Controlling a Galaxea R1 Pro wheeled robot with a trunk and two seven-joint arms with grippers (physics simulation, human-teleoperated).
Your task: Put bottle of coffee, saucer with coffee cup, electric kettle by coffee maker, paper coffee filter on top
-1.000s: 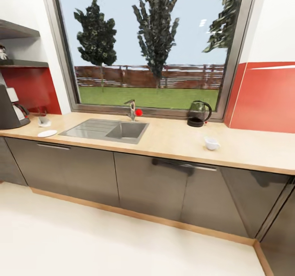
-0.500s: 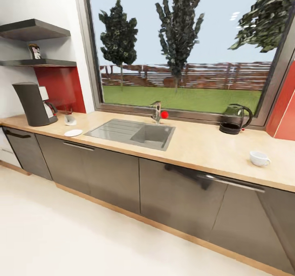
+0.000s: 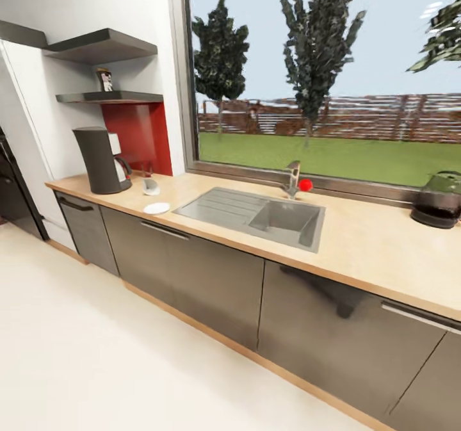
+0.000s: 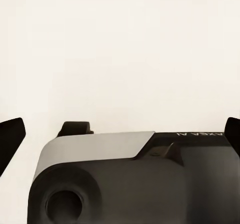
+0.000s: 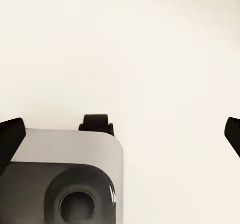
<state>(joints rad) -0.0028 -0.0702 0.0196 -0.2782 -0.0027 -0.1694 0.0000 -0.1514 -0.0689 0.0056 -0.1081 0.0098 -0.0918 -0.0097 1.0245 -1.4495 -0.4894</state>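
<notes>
both end effectors spread wide over pale floor (image 4: 120, 44); beige kitchen countertop (image 3: 358, 245) under window (image 3: 320, 72)

The head camera stands back from the counter (image 3: 358, 252) on the open floor, looking forward and slightly down at it on a slant, so the run recedes toward the coffee maker (image 3: 97, 160) and the window sits behind the sink (image 3: 256, 212). Both wrist cameras point down at pale floor from close above the robot's own grey base (image 4: 115, 179), each edged by dark fingertips (image 5: 11, 134). Both wrist views share that floor.
</notes>
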